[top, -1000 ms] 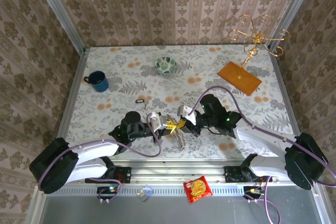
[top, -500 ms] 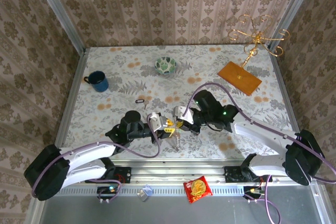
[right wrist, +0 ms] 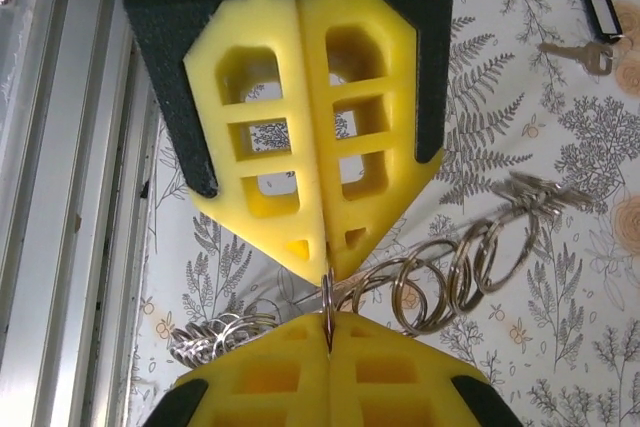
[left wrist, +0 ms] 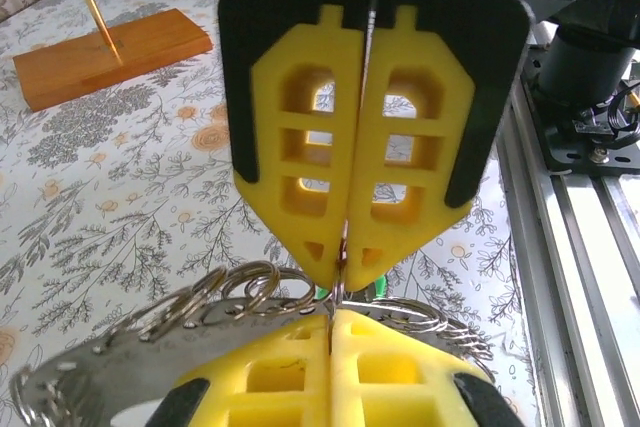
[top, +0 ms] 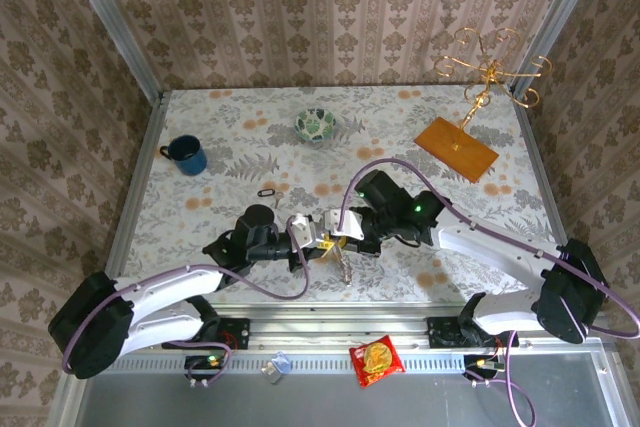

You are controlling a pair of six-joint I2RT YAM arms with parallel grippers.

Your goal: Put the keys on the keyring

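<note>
Blue mug (top: pixel 185 155), patterned bowl (top: pixel 317 124) (well apart)

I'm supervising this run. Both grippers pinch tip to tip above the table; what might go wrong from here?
1. The left gripper and right gripper, both shut, hold a thin loop at their very tips; it may slip or bend if either pulls.
2. The chain of silvery rings dangles loose and might snag on either gripper.
3. A tagged key lies apart on the table; releasing to fetch it could drop the loop.

Left hand (top: pixel 321 243), right hand (top: pixel 343 236) meet at ring chain (top: pixel 343 265).
</note>
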